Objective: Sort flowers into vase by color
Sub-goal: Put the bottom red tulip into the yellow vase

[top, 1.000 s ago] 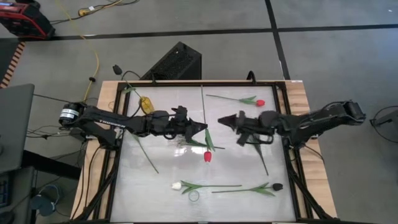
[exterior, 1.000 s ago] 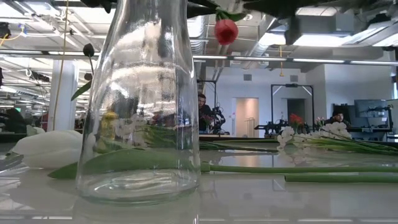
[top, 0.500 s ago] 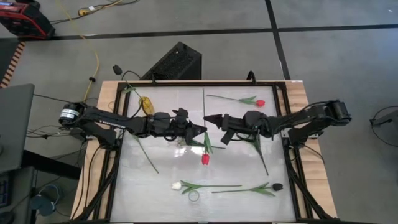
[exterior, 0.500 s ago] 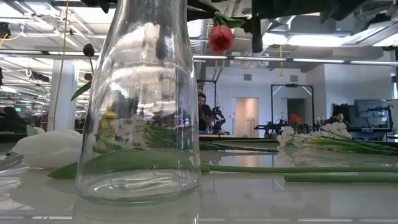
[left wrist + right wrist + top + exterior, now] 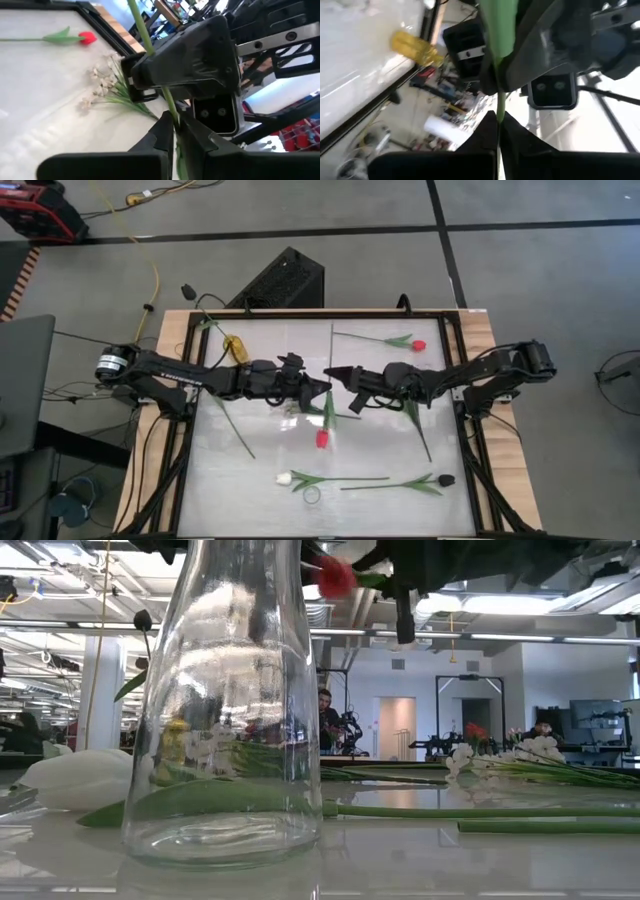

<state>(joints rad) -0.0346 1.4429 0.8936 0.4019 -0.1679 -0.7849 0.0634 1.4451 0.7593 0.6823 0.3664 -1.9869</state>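
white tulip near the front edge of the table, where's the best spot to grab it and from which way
Probably the bare stem of the white tulip, just right of its leaf, not the soft white head at the left end. It lies flat, stem running left to right, so come straight down with the jaws spanning the stem. A glass vase stands close in front, so stay right of it.

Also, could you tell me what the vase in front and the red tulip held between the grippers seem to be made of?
The vase looks like clear, glossy glass: the room shows through it, with bright reflections. The red tulip seems artificial, likely plastic or fabric, going by its uniform green stem and matte red head; the left gripper and right gripper both pinch that stem.
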